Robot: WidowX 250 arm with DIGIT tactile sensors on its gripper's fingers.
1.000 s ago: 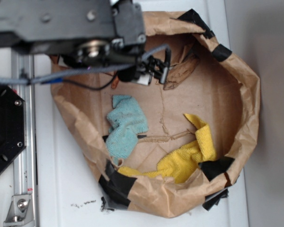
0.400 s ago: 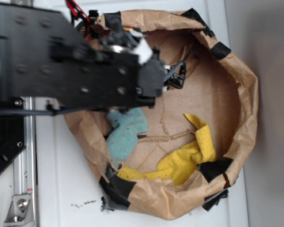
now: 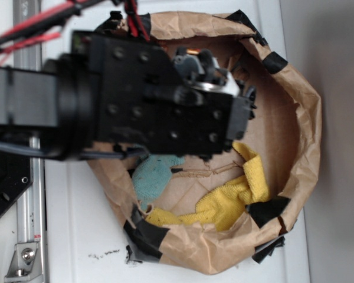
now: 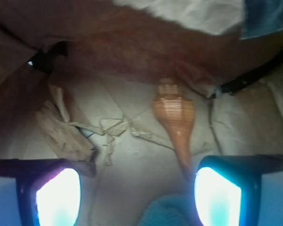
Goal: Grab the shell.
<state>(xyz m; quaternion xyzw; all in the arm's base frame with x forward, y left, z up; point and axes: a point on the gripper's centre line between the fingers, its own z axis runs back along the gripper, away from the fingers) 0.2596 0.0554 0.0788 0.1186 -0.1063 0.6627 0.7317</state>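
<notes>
The shell (image 4: 175,123) lies on the brown paper floor of the bag (image 3: 307,135), fat end by the far wall, thin tail pointing at the gripper (image 4: 137,193); the gripper is spread wide and holds nothing; the tail tip is just beside one finger (image 4: 217,195); a brown bark piece (image 4: 63,134) lies off to the other side.

Glossy ridged shell (image 4: 175,121), crumpled matt paper bag (image 3: 307,147), terry cloths.

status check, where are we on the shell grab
Gripper open, nothing held. Shell lies on the paper, tail near one of the fingers, off-centre. Bark piece lies opposite, apart from the shell.
</notes>
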